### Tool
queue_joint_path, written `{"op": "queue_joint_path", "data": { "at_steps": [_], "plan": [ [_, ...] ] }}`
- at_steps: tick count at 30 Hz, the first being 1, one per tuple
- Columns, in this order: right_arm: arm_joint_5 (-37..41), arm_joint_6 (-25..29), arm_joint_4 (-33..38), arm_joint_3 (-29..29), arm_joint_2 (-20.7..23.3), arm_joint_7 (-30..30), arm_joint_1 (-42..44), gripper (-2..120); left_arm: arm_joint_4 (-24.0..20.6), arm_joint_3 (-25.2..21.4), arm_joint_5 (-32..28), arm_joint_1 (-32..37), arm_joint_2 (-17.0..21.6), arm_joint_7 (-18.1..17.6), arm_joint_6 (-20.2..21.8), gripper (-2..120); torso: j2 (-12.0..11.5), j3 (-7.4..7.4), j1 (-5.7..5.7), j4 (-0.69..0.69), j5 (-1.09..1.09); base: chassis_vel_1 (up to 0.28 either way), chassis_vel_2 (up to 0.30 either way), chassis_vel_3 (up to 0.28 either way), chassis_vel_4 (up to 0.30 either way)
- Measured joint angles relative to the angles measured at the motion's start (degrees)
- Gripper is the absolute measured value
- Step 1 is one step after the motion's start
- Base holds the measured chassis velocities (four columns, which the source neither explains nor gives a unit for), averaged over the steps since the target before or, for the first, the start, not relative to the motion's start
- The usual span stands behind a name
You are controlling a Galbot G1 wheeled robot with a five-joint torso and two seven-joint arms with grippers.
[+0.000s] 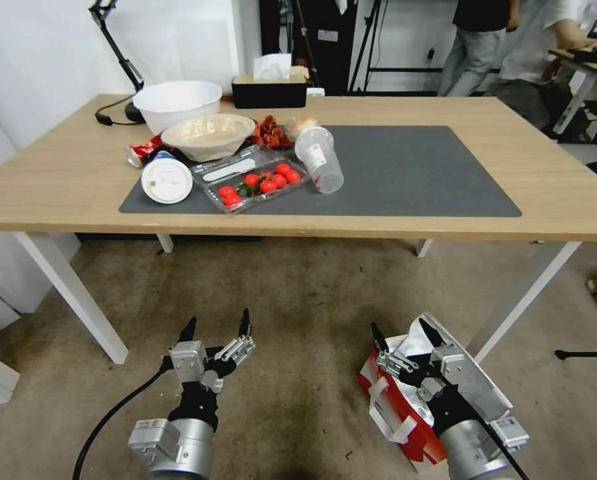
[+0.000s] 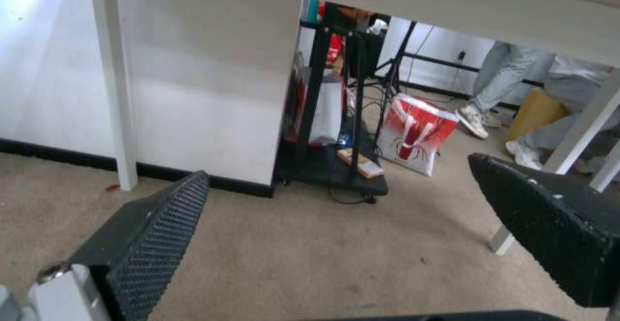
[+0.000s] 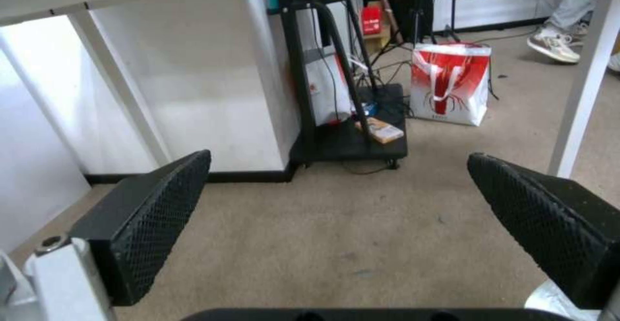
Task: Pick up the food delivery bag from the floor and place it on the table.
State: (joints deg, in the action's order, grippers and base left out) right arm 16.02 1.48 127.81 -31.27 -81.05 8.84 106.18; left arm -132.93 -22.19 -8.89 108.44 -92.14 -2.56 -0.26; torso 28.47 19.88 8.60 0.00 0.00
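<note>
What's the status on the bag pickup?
Left tool open, idle over carpet. Right tool open above food delivery bag, not gripping. Bag on floor beside table leg.

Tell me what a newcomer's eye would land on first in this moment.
Probably the food delivery bag, red and white, standing on the floor at the lower right, with the open right end effector poised just above it. Next, the clutter of bowls and a clear tray of tomatoes on the left half of the table. The left end effector hangs open over bare carpet.
</note>
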Motion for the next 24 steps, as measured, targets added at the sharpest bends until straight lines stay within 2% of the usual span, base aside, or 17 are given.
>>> {"op": "queue_joint_path", "data": {
  "at_steps": [24],
  "plan": [
    [-0.2,0.1,-0.1,-0.1,0.0,-0.1,0.0,100,0.1,0.0,0.1,0.0,0.0,0.1,0.0,100,-5.5,-3.5,-1.97,0.0,0.0,0.0,0.0,0.0,0.0]
  ]
}}
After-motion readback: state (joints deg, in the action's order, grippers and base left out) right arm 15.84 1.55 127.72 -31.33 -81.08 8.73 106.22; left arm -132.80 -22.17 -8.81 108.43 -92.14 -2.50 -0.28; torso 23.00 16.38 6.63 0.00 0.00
